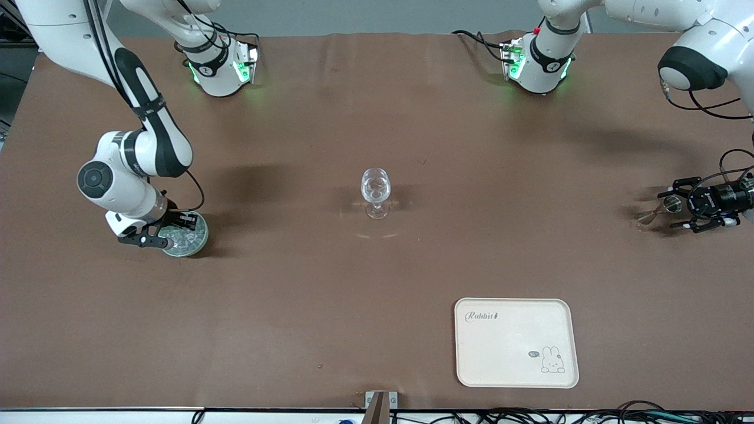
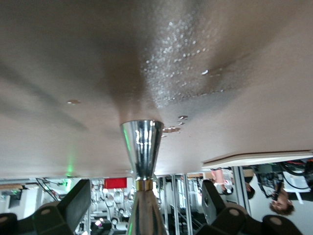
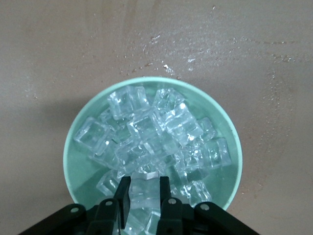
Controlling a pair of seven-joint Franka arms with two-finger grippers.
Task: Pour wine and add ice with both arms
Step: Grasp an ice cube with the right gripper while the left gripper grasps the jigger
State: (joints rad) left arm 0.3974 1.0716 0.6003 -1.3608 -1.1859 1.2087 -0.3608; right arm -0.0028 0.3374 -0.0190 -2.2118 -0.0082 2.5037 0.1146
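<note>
Nearest the camera, a cream plastic tray [image 1: 515,343] with a rabbit print lies flat on the brown table [image 1: 294,306], toward the left arm's end. At the right arm's end, the right gripper [image 3: 145,188] reaches down into a pale green bowl [image 3: 78,166], its fingers closed on one cube of the ice [image 3: 146,137] heaped there. The cubes are hard, glassy and likely slick; a pinch across two flat faces looks the surest hold, and a cube could squirt free if squeezed off-centre. At mid-table stands a clear stemmed glass [image 1: 375,191], thin, top-heavy and probably fragile, well apart from both arms. At the left arm's end, the left gripper [image 1: 686,207] lies low by the table, fingers spread wide on either side of a shiny, smooth, flared metal piece [image 2: 142,147]; whether they touch it cannot be told.
</note>
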